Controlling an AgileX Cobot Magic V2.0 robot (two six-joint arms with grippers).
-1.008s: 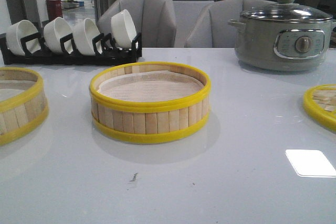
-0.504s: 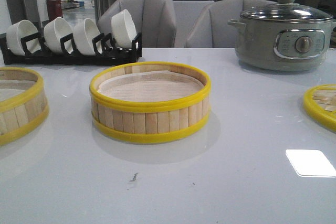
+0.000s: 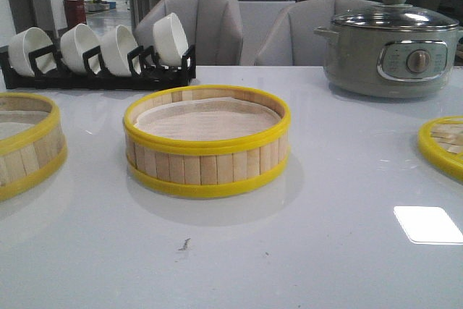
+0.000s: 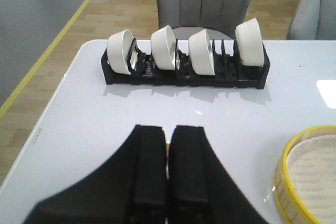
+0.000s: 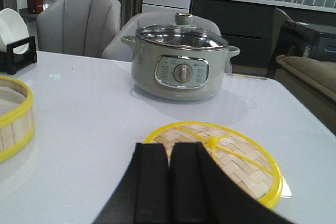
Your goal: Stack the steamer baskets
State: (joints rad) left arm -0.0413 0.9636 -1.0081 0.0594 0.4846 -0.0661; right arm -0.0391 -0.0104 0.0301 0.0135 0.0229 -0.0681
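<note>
At the left edge of the table [image 3: 304, 251], cut off by the front view, sits the left basket [image 3: 27, 142]: yellow rims top and bottom, a wall of upright pale wood slats, a pale liner inside. Behind it, at the far edge, a black rack [image 3: 98, 74] holds four white bowls [image 3: 171, 37] on edge. The middle basket [image 3: 207, 141] stands alone at the table's centre, well apart from the left one; it has the same slatted wall and yellow rims, and its pale liner lies flat below the top rim. Far right at the back is a grey-green pot [image 3: 391, 52] with a glass lid. The woven lid [image 3: 443, 144] lies flat near the right edge, its yellow rim partly out of view; the right wrist view shows a yellow cross and central knob on its weave.

Neither arm shows in the front view. The left gripper [image 4: 168, 171] hangs over the left basket before the rack, its black fingers pressed together, holding nothing. The right gripper [image 5: 169, 182] hovers just short of the lid, facing the pot, fingers likewise closed and empty.
</note>
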